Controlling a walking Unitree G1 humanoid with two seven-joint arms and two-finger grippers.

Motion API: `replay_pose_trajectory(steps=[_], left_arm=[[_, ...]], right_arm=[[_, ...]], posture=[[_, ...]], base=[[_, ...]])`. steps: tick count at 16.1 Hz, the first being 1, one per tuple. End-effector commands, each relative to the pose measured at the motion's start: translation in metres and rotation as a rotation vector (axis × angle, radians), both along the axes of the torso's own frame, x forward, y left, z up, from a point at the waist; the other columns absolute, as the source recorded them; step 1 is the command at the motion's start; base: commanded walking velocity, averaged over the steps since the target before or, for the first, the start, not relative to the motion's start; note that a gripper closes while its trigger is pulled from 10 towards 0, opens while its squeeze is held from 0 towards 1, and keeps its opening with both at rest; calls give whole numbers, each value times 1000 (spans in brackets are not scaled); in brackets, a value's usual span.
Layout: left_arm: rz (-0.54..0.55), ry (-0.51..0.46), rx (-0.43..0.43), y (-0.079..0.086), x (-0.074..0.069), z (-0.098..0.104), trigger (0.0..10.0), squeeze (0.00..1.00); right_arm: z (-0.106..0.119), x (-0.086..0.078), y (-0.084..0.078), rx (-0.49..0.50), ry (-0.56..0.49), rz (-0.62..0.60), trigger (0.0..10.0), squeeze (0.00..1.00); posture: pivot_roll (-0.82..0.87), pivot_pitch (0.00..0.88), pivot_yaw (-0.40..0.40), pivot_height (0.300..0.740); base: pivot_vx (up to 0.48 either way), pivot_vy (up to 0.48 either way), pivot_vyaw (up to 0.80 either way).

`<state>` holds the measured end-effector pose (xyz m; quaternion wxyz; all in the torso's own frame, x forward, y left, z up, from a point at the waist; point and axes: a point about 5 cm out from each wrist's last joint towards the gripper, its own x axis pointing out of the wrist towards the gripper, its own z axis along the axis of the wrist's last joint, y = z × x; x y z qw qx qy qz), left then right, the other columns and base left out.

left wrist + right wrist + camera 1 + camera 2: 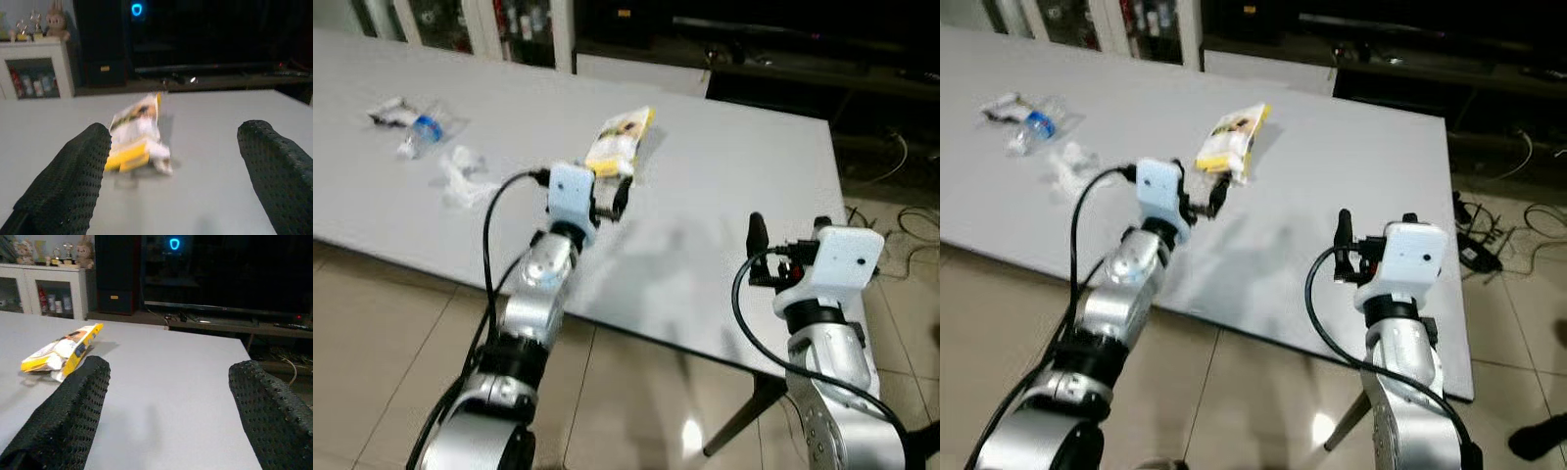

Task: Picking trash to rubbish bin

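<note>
While the left gripper (611, 199) hovers spread just near of the packet (619, 143), the right gripper (785, 235) hangs spread at the table's (734, 166) near-right edge.

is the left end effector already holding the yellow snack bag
No, the left end effector is open, and the yellow snack bag lies on the table ahead of it.

Head eyes look down; wrists along table (724, 196).
</note>
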<state>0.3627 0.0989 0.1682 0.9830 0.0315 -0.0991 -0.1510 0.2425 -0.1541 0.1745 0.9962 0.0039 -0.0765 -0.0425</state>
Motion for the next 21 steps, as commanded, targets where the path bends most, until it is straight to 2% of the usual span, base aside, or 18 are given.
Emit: replay_pose_trajectory(steps=[1, 14, 15, 19, 21], left_arm=[[-20, -2, 2, -4, 1, 1, 10000, 0], [-40, -18, 8, -8, 2, 0, 10000, 0], [-8, -10, 7, -7, 3, -1, 10000, 0], [1, 8, 15, -7, 4, -4, 10000, 0], [39, 49, 41, -6, 10, -10, 10000, 0]], right_arm=[[-2, -1, -2, -1, 7, -8, 10000, 0], [-2, -1, -1, 1, 6, -11, 10000, 0], [-2, -1, -1, 0, 7, -12, 10000, 0], [-2, -1, -2, -2, 6, -14, 10000, 0], [-1, -3, -1, -2, 8, -13, 10000, 0]], posture=[[83, 86, -33, 740], [87, 86, -28, 740], [87, 86, -28, 740], [79, 89, -33, 740], [72, 98, -36, 740]], base=[[480, 0, 0], [387, 0, 0], [0, 0, 0], [0, 0, 0], [0, 0, 0]])
